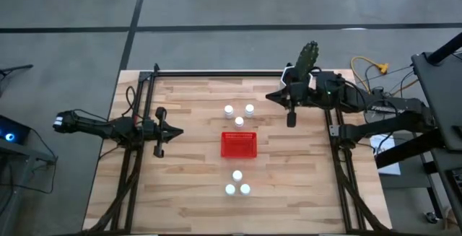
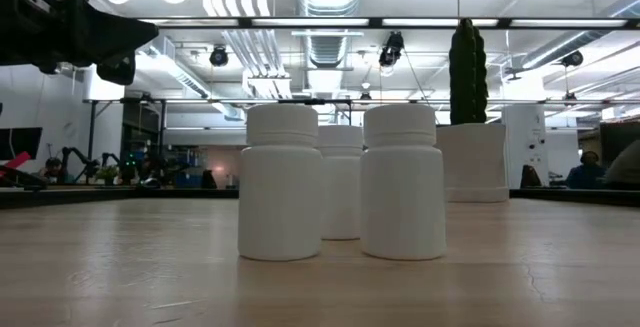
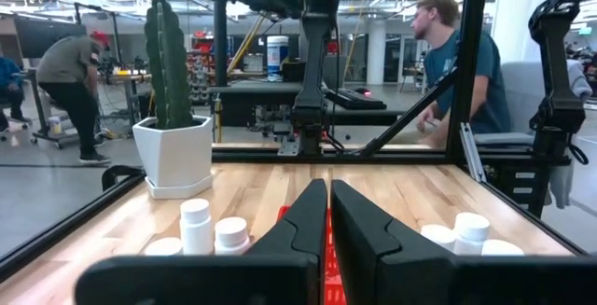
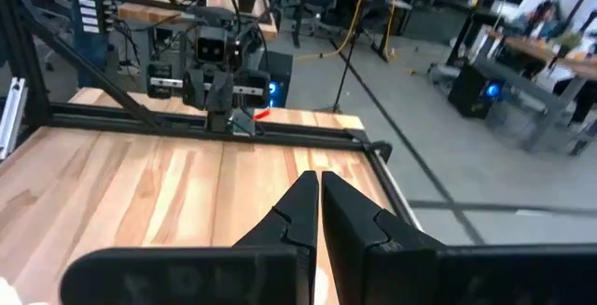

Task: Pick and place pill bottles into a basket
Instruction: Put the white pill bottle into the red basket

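Note:
The red basket [image 1: 238, 144] stands mid-table on its base. Three white pill bottles [image 1: 239, 113] stand upright just beyond its far side, and three more [image 1: 237, 185] on its near side; the low view shows that near group [image 2: 340, 182] close up. My left gripper [image 1: 179, 130] is shut and level, left of the basket, holding nothing; in its wrist view the shut fingers [image 3: 326, 214] point at the basket [image 3: 328, 254] with bottles on both sides [image 3: 196, 226] [image 3: 471, 230]. My right gripper [image 1: 268, 97] is shut and raised at the far right, above the table [image 4: 317, 186].
A cactus in a white pot [image 1: 307, 59] stands at the table's far right corner, close to my right arm, also seen as the pot [image 3: 173, 156]. Black frame rails [image 1: 216, 72] border the table. People [image 3: 457, 62] are in the room beyond.

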You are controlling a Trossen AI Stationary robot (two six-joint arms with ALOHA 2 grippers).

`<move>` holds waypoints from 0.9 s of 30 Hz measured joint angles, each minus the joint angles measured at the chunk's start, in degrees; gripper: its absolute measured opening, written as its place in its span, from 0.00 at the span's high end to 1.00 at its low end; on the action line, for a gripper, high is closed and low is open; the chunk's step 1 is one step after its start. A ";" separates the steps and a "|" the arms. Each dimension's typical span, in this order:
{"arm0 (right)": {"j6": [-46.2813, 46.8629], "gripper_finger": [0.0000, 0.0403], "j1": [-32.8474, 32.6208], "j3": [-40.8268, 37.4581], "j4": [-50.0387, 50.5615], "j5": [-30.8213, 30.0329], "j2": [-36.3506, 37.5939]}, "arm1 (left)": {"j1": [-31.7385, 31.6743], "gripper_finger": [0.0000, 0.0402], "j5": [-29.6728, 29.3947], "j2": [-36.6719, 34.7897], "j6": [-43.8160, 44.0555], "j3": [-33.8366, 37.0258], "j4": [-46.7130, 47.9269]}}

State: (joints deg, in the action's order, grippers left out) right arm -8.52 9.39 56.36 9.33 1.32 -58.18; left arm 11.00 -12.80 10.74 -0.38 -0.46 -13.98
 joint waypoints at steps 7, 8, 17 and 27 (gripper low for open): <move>-3.36 0.97 0.00 5.58 9.37 3.97 -6.45 | 0.04 1.00 0.00 0.00 0.02 0.00 0.00; -3.49 0.97 0.00 6.41 11.41 4.06 -7.67 | 0.06 1.00 0.00 0.00 0.02 -0.01 -0.01; -3.77 0.74 1.07 15.27 20.56 -1.35 -18.40 | 0.04 1.00 0.00 0.07 0.02 -0.01 0.00; -3.51 0.47 3.55 21.90 25.69 -3.04 -25.87 | 0.04 1.00 0.00 0.11 0.02 -0.01 0.38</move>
State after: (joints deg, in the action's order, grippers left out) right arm -12.03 12.94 78.26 35.02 -1.72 -84.05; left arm 11.05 -12.80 10.85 -0.36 -0.47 -13.59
